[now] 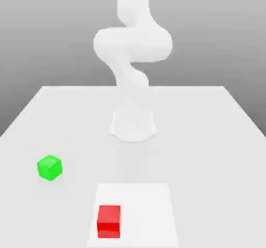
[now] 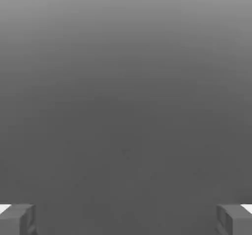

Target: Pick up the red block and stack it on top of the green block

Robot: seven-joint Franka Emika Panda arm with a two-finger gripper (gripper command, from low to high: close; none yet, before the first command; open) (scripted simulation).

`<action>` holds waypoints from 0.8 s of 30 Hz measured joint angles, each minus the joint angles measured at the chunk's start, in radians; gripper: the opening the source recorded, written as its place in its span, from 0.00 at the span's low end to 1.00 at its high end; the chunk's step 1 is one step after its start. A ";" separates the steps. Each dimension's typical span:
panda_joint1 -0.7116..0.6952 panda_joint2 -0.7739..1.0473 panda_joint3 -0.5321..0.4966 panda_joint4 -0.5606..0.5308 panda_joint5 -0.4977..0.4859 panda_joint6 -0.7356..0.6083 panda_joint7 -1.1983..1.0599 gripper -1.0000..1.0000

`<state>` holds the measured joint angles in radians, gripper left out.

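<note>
- Hand view: my gripper (image 2: 126, 220) is wide open, its two fingers (image 2: 17, 220) well apart at opposite edges of the view. Between them, only plain grey backdrop (image 2: 126, 106); grip unloaded, touching nothing.
- Exterior view: my arm (image 1: 133, 44), white, rises from its base (image 1: 133, 126) near mid-frame and runs out through the top edge.
- Exterior view: red block (image 1: 109, 222) at lower centre, a little toward the exterior view's left, on the pale square panel (image 1: 145, 216), near that panel's edge on the exterior view's left. One face squared to the camera. Lies lower in frame than my arm's base; its exact bearing from my fingers I cannot tell.
- Exterior view: green block (image 1: 50, 168) on the white tabletop (image 1: 208, 153), left side of frame, below mid-height. Turned, a corner edge toward the camera. Sits higher in frame than the red block and farther to the exterior view's left; the two well apart.
- Exterior view: between the blocks, bare tabletop and the panel's edge, nothing standing there. Grey background (image 1: 31, 34) beyond the table's far edge.
</note>
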<state>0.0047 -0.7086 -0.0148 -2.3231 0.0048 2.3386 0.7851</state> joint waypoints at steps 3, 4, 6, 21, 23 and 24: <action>0.007 0.114 -0.019 -0.029 0.006 0.048 -0.018 0.50; 0.008 0.151 -0.025 -0.038 0.008 0.064 -0.024 0.50; 0.008 0.224 -0.033 -0.056 0.015 0.094 -0.038 0.50; -0.013 0.767 -0.077 -0.194 0.042 0.324 -0.126 0.50; -0.017 0.839 -0.081 -0.212 0.037 0.355 -0.131 0.50; -0.019 0.875 -0.080 -0.214 0.039 0.378 -0.135 0.50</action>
<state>-0.0144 0.1666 -0.0944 -2.5366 0.0442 2.7169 0.6499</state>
